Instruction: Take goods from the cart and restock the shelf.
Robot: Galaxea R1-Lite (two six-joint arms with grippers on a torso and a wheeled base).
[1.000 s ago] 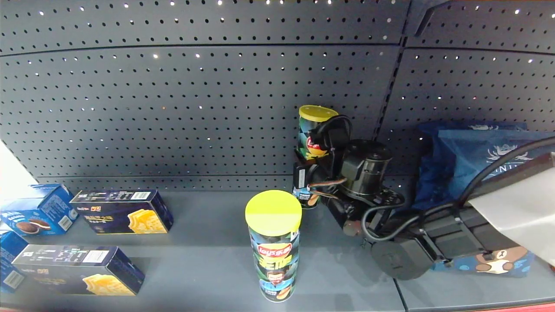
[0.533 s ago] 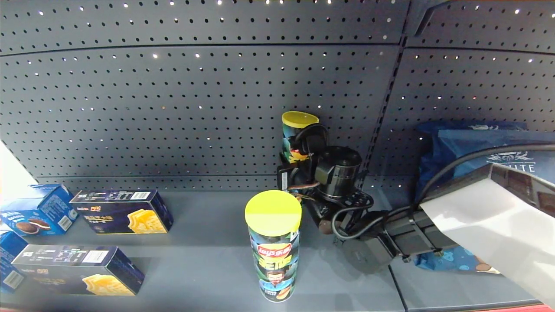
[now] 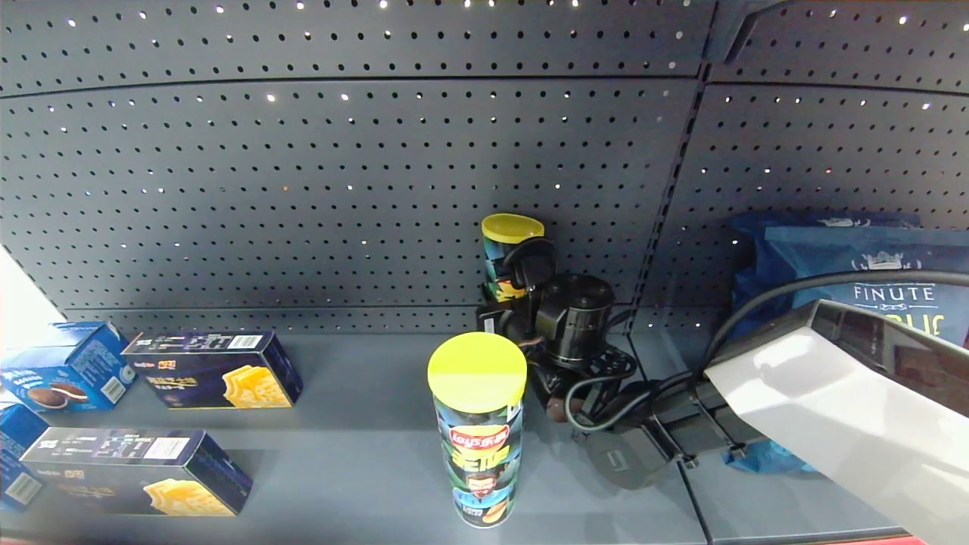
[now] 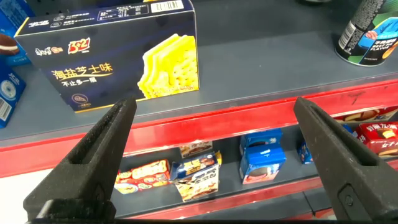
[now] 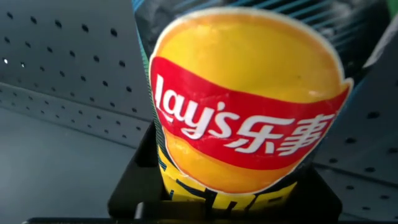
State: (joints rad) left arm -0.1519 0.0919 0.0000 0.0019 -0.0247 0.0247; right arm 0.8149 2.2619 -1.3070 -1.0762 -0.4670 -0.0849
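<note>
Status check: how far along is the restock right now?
Done: one chip can stands at the shelf front, biscuit boxes to its left. In hand: the right gripper is shut on a second can by the pegboard; whether it has touched down is hidden. Left: release it. The left gripper is open, empty.

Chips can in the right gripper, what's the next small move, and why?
Probably ease it straight down before releasing. The right gripper holds the chips can upright by the pegboard, behind the front can, which hides its base, so shelf contact is unconfirmed.
</note>
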